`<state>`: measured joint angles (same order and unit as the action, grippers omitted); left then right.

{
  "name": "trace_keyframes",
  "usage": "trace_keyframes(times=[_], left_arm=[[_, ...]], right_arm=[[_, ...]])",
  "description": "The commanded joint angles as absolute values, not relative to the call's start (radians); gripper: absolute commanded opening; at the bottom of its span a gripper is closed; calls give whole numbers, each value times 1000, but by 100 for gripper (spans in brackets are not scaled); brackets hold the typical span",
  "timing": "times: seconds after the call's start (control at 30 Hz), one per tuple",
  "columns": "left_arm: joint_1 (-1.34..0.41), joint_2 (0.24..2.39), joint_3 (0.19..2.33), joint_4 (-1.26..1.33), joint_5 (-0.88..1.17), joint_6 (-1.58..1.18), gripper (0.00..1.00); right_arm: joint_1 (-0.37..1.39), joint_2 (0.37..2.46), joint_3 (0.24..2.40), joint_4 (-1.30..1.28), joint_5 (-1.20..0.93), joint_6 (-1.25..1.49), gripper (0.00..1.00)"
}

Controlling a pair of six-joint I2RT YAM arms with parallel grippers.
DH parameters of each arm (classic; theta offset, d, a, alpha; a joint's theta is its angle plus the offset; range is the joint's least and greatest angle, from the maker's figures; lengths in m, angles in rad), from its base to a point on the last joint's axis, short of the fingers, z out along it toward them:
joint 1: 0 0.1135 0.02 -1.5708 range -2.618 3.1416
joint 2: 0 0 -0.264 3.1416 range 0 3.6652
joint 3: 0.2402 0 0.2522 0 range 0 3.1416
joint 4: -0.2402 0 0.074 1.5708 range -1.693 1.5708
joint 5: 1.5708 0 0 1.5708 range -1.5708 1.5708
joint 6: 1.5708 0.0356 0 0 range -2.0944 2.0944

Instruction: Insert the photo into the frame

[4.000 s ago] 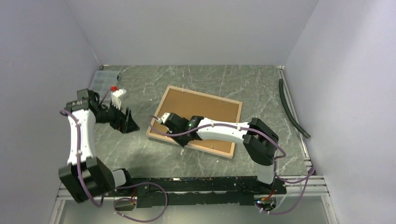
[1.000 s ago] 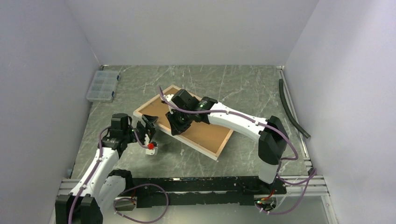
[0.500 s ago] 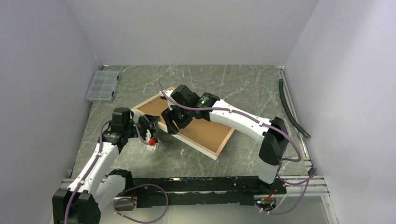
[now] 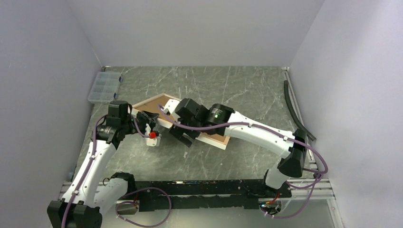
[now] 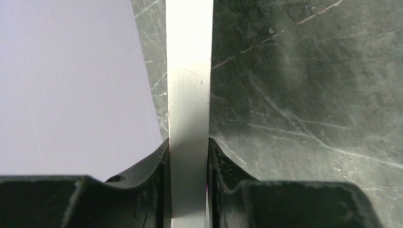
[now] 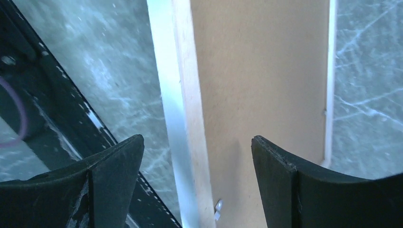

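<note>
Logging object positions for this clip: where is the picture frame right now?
In the top view the frame is left of the table's centre, its left rim clamped in the left gripper, the open right gripper at its near edge.

Looking past right gripper, fingers spread wide. Between them: frame back side, white rim beside light-wood edge, brown backing inside. Small metal clip by wood edge near bottom. Green marbled table both sides. Black bar and purple cable at left.

Left arm and right arm: white shells, black joints; purple cables trail alongside.
</note>
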<state>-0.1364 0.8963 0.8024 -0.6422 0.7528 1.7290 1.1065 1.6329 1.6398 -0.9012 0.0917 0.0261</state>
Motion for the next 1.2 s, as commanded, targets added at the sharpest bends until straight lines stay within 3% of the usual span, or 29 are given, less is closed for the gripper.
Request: trace_keyframes(times=[0.0,0.27,0.53,0.73,0.83,0.9,0.97,1.03,1.17], left_arm=[[-135,877,892,-676,818,1666,21],[-135,846,901,-648,835,1610,20],[-135,860,935,-578,809,1501,21],[-135,861,956,-563,803,1439,20],[-134,859,961,-566,802,1435,23],[-135,854,966,-547,798,1407,31],[-134,853,973,-543,791,1385,38],[-134,852,981,-543,780,1354,60],[-132,850,1021,-565,758,1270,77]], right_arm=[[1154,1593,1606,-956,329,-74,88],[1160,1628,1606,-906,462,-117,80],[1165,1678,1634,-860,475,-128,61],[1170,1700,1651,-836,472,-134,57],[1164,1696,1669,-816,439,-129,44],[1157,1690,1705,-828,413,-119,23],[1149,1690,1753,-851,397,-99,13],[1145,1693,1787,-875,384,-85,11],[1138,1711,1851,-916,376,-41,11]])
